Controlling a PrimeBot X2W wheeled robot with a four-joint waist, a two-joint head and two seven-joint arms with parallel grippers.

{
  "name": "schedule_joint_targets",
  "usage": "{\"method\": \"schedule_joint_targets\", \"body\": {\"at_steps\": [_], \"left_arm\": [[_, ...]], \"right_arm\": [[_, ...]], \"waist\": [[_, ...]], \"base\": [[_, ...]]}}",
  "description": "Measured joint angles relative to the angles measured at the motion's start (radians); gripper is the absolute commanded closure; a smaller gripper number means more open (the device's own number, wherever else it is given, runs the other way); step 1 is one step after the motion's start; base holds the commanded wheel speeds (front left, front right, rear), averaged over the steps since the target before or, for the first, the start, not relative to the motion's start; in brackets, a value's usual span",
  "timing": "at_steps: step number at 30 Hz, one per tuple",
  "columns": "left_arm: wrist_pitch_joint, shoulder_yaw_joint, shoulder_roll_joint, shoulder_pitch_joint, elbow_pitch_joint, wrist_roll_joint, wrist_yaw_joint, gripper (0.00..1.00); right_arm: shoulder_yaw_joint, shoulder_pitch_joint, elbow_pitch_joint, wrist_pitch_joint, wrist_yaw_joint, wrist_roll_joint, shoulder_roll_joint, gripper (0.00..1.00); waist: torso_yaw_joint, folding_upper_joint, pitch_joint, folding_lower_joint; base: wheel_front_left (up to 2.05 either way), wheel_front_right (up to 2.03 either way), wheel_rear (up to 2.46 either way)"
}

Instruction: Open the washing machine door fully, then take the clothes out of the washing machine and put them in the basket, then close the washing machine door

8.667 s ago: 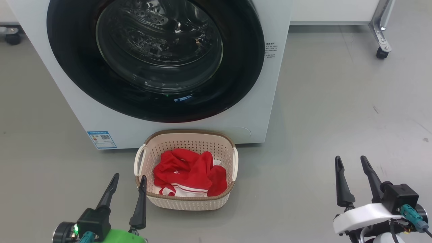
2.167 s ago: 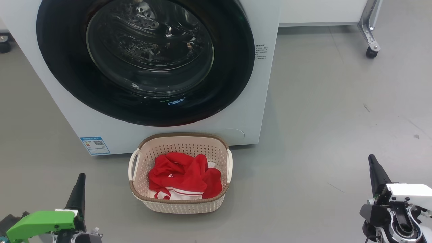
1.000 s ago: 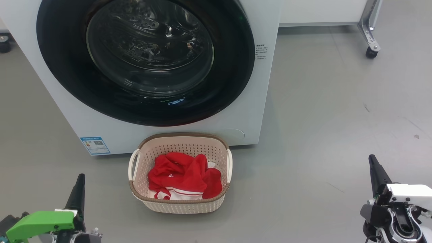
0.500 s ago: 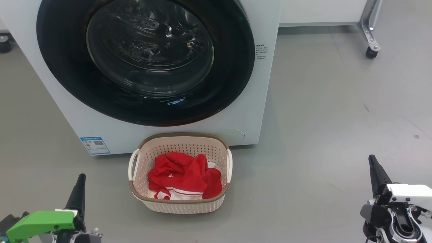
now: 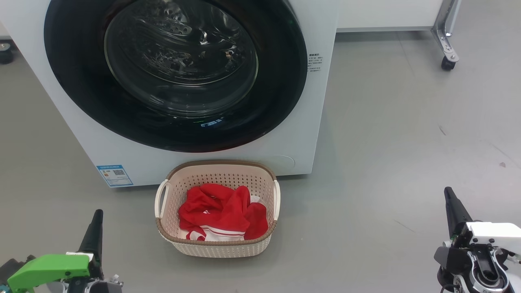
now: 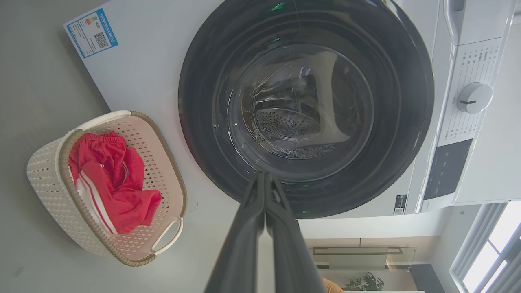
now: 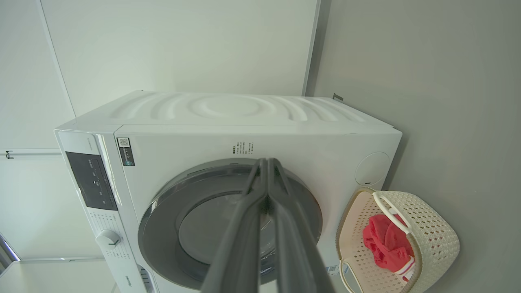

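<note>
The white washing machine stands ahead with its black-rimmed door flat against the front, glass bowl showing steel drum behind. The cream basket sits on the floor just before it, holding the red clothes with white stripes. My left gripper is low at the left, fingers pressed together and holding nothing, as the left wrist view shows at the left gripper. My right gripper is low at the right, also shut and holding nothing, seen again as the right gripper in its wrist view.
Grey floor spreads to the right of the machine. A metal frame leg with a caster stands at the far right back. A blue label marks the machine's lower left corner. The control dial sits on its panel.
Since the oldest frame both grippers have shut, turned edge-on and drawn out to the sides, and the head camera has shifted slightly. Over the last second nothing has moved.
</note>
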Motion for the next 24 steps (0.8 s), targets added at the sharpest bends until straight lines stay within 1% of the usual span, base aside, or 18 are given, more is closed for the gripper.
{"method": "schedule_joint_targets", "body": {"at_steps": [24], "left_arm": [[0.0,0.002,-0.001,0.0,-0.001,0.0,0.0,1.0]], "right_arm": [[-0.003,0.0,0.0,0.003,0.0,0.0,0.001,1.0]], "waist": [[0.0,0.0,0.0,0.0]], "base": [[0.0,0.0,0.0]]}}
